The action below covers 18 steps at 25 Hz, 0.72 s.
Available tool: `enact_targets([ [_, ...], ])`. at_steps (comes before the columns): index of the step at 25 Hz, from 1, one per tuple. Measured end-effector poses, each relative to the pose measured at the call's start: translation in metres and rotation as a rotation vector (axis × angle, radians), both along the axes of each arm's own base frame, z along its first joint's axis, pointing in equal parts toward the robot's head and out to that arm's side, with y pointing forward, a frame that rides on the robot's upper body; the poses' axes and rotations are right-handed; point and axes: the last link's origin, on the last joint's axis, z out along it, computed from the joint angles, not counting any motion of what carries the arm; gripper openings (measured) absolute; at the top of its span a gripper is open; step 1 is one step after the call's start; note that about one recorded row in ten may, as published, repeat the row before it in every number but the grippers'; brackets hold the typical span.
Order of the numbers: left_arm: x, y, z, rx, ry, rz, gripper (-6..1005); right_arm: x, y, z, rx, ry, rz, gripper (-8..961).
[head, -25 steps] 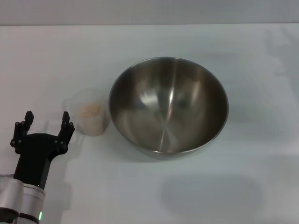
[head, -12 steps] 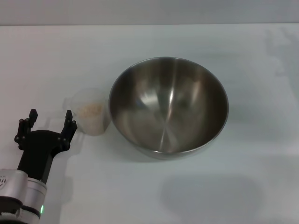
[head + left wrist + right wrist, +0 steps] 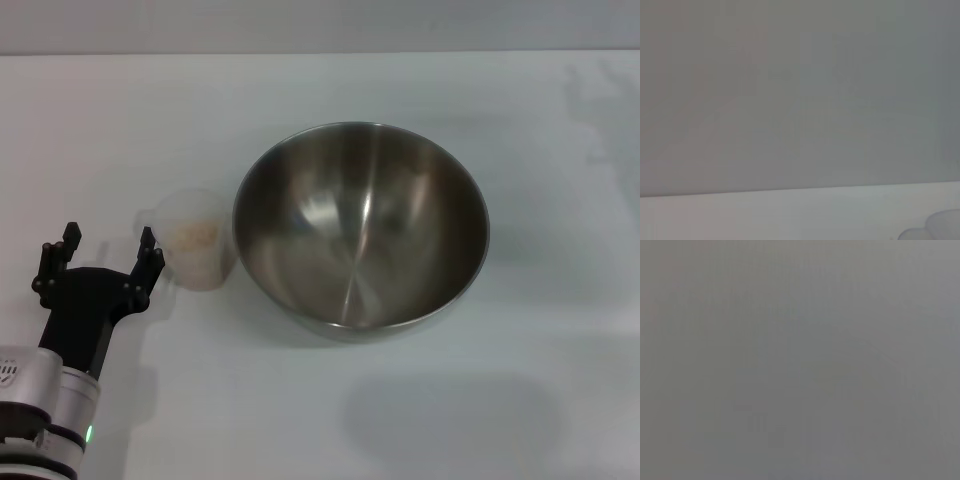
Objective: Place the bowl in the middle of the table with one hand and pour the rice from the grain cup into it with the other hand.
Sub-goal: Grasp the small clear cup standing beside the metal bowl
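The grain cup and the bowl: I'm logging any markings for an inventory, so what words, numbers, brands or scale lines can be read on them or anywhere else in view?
None can be read.
Grain cup: no scale marks or numbers visible.
Bowl: bare steel, no stamp or brand shows.
Left gripper: plain black, no lettering.
Table: no labels.

**Left wrist view: table edge and partial cup rim**

A plain grey background fills most of the view. Below it runs the white table (image 3: 765,215), its far edge forming a straight, near-level line. At one corner a pale, rounded, translucent shape intrudes, possibly the rim of the grain cup (image 3: 940,227); it is cut off by the picture edge.
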Motion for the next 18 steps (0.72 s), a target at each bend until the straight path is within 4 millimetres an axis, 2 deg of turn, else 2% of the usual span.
enact_targets([
  [18, -0.001, 0.018, -0.001, -0.03, 0.025, -0.005, 720, -0.003, 0.004, -0.003, -0.015, -0.001, -0.003, 452],
])
